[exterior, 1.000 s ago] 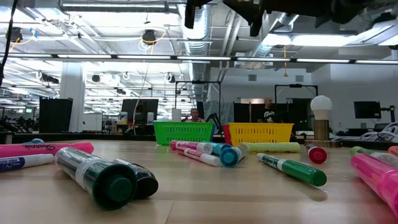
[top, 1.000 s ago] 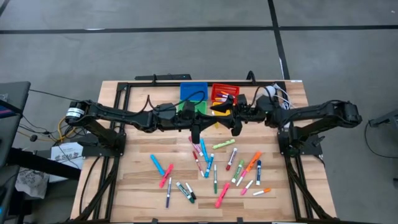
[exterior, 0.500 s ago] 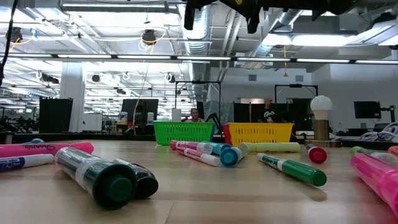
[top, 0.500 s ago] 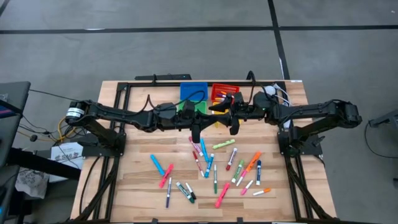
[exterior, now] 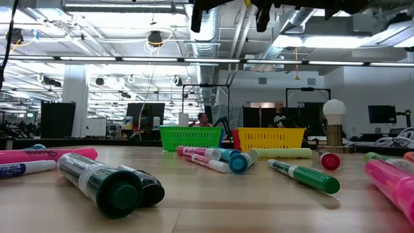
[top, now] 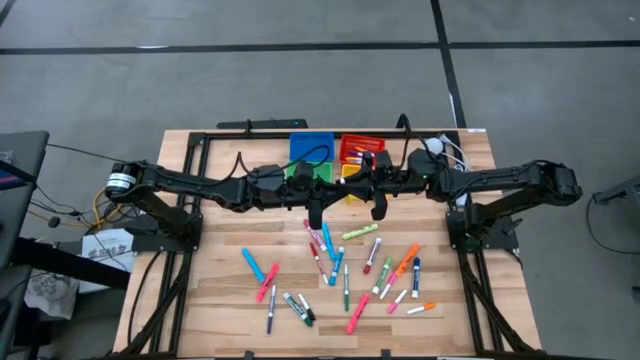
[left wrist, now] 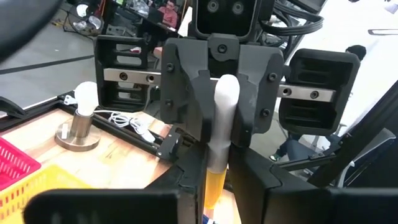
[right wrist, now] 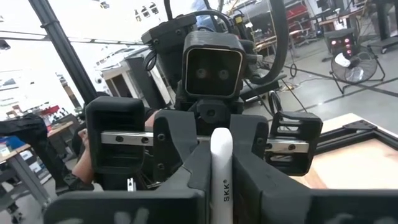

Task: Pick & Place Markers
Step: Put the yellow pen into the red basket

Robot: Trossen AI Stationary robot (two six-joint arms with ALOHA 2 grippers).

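One marker, white at one end and yellow at the other, hangs in the air between my two grippers, which face each other over the bins at the table's far middle. My left gripper is shut on it from the left. My right gripper is shut on it from the right. Several other markers lie scattered flat on the wooden table in front of the arms. My left gripper pinches the marker's yellow part between its two fingers. It comes level from the table's left, fingers lying across the marker. The marker is lifted clear and stands upright, white end up. My right gripper pinches the marker's white end between its two fingers. It comes level from the table's right, fingers across the marker. The marker stays clear of the table, held by both grippers.
A blue bin and a red bin with markers in it stand at the far edge. A green bin and a yellow bin sit just under the grippers. A lamp stands at the far right.
My right gripper has moved a little toward the table's left, up to the left gripper, and has shut on the free end of the marker that my left gripper holds. The marker has stayed lifted and upright.
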